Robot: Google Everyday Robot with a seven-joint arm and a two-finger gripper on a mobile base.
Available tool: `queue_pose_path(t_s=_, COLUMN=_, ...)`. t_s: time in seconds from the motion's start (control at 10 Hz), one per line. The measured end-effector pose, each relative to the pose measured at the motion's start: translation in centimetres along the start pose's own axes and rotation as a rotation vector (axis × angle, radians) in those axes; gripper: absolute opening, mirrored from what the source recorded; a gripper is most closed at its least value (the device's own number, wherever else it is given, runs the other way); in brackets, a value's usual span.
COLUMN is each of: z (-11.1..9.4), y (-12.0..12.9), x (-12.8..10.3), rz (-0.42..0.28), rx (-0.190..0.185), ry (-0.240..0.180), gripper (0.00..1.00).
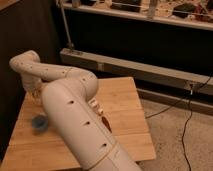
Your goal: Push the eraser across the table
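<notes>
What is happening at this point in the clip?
A white robot arm stretches over the light-wood table, covering much of it. Its end effector is down near the table's far left edge, mostly hidden by the arm. A small blue cup sits on the left side, and a reddish object lies just right of the arm with a small pale item behind it. The eraser is not visible in the camera view, so any contact with it cannot be confirmed.
</notes>
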Motion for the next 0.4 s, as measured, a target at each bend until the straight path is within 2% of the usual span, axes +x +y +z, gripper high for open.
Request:
queue_pose_path(t_s=0.1, z=-1.36, y=0.0, x=-0.1, rz=0.003, rx=-0.019, ry=-0.018, gripper=0.4)
queue_pose_path(t_s=0.2, z=-1.6, y=-0.21, x=-0.09, rz=0.005, rx=-0.021, ry=-0.022, gripper=0.43)
queue_pose_path(t_s=0.4, z=-1.35, y=0.24, x=-0.08, rz=-0.001, rx=-0.022, ry=-0.019, gripper=0.43)
